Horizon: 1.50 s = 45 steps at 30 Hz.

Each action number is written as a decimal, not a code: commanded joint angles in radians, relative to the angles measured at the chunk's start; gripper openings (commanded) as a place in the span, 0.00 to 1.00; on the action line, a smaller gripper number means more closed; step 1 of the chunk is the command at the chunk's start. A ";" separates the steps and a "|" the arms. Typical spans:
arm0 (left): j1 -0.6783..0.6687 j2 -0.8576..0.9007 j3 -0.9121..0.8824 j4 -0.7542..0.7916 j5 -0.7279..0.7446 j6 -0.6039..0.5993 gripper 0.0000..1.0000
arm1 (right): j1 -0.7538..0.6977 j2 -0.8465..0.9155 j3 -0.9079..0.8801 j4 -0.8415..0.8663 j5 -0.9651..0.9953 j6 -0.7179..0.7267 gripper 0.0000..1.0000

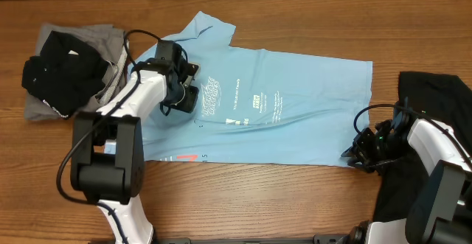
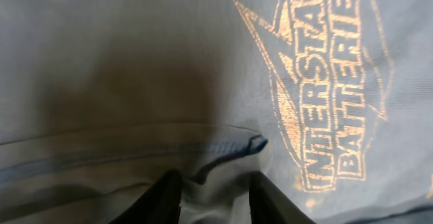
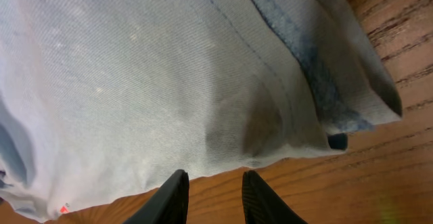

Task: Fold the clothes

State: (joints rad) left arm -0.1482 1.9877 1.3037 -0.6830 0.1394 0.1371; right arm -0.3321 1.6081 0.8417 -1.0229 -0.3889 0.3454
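One soft, limp sky-blue T-shirt (image 1: 295, 111) is best pinched at its right hem, where right jaws stand apart; the left jaws' grip cannot be told.

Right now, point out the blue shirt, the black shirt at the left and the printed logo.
blue shirt (image 1: 324, 89), overhead view, plain cloth right of the print.
black shirt (image 1: 63, 71), overhead view, middle of the bundle.
printed logo (image 2: 331, 82), left wrist view, centre of the lettering.
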 commanded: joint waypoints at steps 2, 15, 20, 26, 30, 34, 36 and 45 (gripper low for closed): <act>0.004 0.023 -0.005 0.003 0.019 -0.010 0.15 | -0.002 -0.014 0.018 -0.002 -0.005 -0.033 0.31; 0.064 0.007 0.246 -0.122 0.006 -0.013 0.04 | -0.005 -0.014 -0.013 0.021 0.171 0.030 0.30; 0.064 0.007 0.246 -0.124 0.007 -0.010 0.13 | -0.005 -0.013 -0.090 0.164 0.169 0.055 0.24; 0.070 0.007 0.246 -0.161 -0.016 -0.011 0.51 | -0.009 -0.013 -0.108 0.203 0.277 0.101 0.08; 0.118 0.007 0.250 -0.290 -0.073 -0.015 0.48 | -0.040 -0.017 -0.052 0.137 0.276 0.104 0.23; 0.193 0.007 0.249 -0.381 -0.072 -0.042 0.44 | -0.045 -0.057 0.019 0.046 0.267 0.099 0.37; 0.232 0.007 0.249 -0.402 -0.060 -0.041 0.44 | -0.045 -0.094 0.046 0.021 0.245 0.092 0.40; 0.263 -0.023 0.453 -0.564 0.131 0.023 0.64 | -0.043 -0.332 0.289 -0.027 -0.100 -0.137 0.53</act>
State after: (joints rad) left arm 0.1387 1.9972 1.6123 -1.2121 0.1753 0.1116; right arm -0.3733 1.3407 1.0138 -1.0580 -0.3115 0.3141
